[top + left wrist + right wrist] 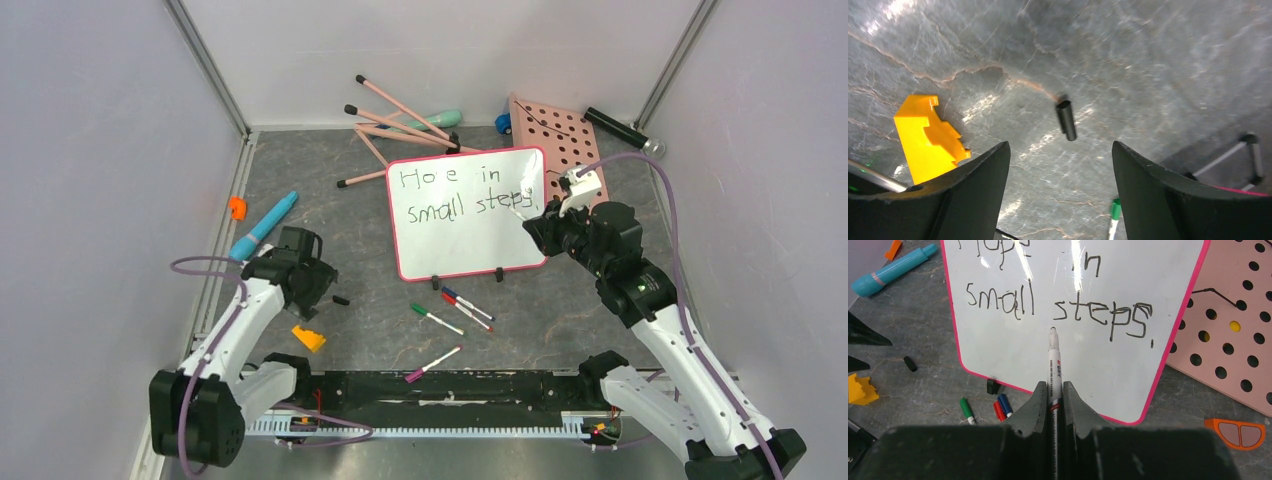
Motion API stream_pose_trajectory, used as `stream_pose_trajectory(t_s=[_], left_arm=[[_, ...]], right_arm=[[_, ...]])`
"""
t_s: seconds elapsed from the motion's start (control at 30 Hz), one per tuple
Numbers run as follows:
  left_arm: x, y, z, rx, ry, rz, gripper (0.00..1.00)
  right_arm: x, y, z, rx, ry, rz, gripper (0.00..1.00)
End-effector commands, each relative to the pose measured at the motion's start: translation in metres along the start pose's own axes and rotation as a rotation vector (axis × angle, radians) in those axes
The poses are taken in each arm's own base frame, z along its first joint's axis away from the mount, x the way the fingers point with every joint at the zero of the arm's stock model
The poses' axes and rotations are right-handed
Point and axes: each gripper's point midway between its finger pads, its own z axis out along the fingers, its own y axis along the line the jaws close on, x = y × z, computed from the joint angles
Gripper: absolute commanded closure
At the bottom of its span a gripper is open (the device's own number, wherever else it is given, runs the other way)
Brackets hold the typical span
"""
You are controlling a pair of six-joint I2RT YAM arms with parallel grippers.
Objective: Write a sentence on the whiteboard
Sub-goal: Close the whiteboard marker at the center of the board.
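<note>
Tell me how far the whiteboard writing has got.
Done, it seems: the sentence "Hope in small steps" stands in two lines on the whiteboard. In hand: the right hand is shut on the marker, its tip over the board below "steps". Left, probably: capping the marker; its likely black cap lies near the open left hand.

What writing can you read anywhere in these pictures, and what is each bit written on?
"Hope in" over "small steps", followed by a small dot or comma: the sentence, black handwriting on the whiteboard.
Print on the barrel of the marker held in the right gripper: too small to read.
No other text can be read.
</note>
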Motion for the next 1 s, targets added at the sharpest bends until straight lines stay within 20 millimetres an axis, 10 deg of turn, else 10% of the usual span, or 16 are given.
stream_pose_trajectory(t_s=[0.0,0.53,0.67,0.77,0.97], left_arm=[[0.015,-0.004,0.02,-0.021,0.02,-0.085,0.2],[0.03,0.001,0.06,-0.127,0.042,-0.156,0.35],[0.035,0.005,0.068,-0.156,0.056,-0.181,0.54],[0.041,0.007,0.074,-0.151,0.074,-0.199,0.98],[0.03,-0.007,0.055,-0.054,0.048,-0.163,0.98]], right_arm=[[-0.01,-0.003,-0.003,0.017,-0.038,0.003,1.0],[-0.006,-0.002,-0.006,0.015,-0.016,0.012,1.0],[0.0,0.003,-0.005,-0.009,0.006,0.02,1.0],[0.005,0.002,-0.005,-0.01,0.015,0.02,1.0],[0.013,0.024,-0.001,-0.144,-0.004,0.031,1.0]])
